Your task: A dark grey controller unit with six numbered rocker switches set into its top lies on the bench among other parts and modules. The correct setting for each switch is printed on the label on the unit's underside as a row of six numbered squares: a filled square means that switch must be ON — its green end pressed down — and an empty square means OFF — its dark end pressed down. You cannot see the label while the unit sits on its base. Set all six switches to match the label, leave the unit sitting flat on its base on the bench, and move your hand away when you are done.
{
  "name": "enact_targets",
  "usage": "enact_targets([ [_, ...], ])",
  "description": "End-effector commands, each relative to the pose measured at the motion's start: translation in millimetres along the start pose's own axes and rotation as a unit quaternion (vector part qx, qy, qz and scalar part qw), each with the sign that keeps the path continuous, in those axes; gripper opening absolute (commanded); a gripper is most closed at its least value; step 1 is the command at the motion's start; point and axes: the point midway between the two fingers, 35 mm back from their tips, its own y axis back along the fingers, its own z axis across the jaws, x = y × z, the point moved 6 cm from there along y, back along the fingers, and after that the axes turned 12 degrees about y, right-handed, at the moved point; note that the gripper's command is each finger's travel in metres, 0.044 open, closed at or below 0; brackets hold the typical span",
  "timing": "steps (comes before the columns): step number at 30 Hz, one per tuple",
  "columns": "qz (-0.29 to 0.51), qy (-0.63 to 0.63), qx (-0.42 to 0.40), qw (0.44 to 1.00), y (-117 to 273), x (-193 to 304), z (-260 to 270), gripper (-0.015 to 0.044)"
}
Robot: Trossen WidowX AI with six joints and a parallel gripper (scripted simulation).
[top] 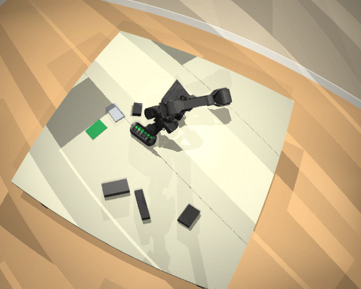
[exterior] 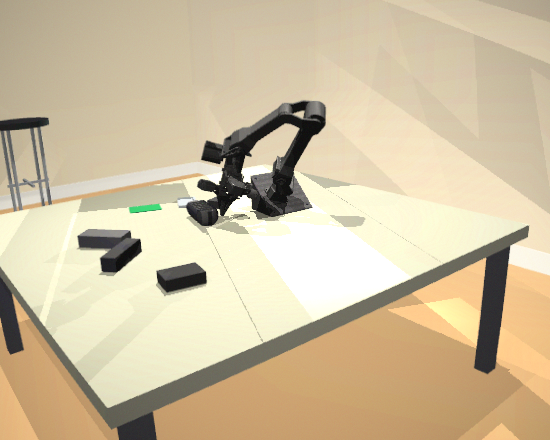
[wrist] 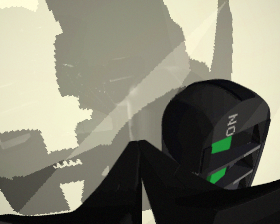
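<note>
The dark grey controller unit (top: 143,134) (exterior: 202,212) (wrist: 191,110) lies on the bench beside the arm, its switch side facing up. Green shows along the row of switches in the top view, on the side toward the arm; which ends are pressed down is too small to tell. The wrist view shows the "ON" marking and two green patches near one end. My gripper (top: 151,129) (exterior: 223,213) (wrist: 137,148) is shut and empty, low beside the unit's arm-side long edge; contact cannot be told. Its fingers hide part of the unit in the wrist view. The underside label is hidden.
A small dark block (top: 137,109) and a pale grey module (top: 115,112) (exterior: 184,202) lie near the unit. A green card (top: 96,129) (exterior: 145,208) lies beyond. Farther off are a grey block (top: 115,188) (exterior: 104,239), a narrow block (top: 142,205) (exterior: 121,255) and a dark block (top: 189,215) (exterior: 181,277).
</note>
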Motion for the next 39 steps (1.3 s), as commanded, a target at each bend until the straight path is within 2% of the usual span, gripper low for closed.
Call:
enact_targets([
  [1,-0.003,-0.002,-0.001,1.0,-7,-1,3,0.0],
  [39,-0.004,-0.002,0.0,1.0,-16,0,-6,0.0],
])
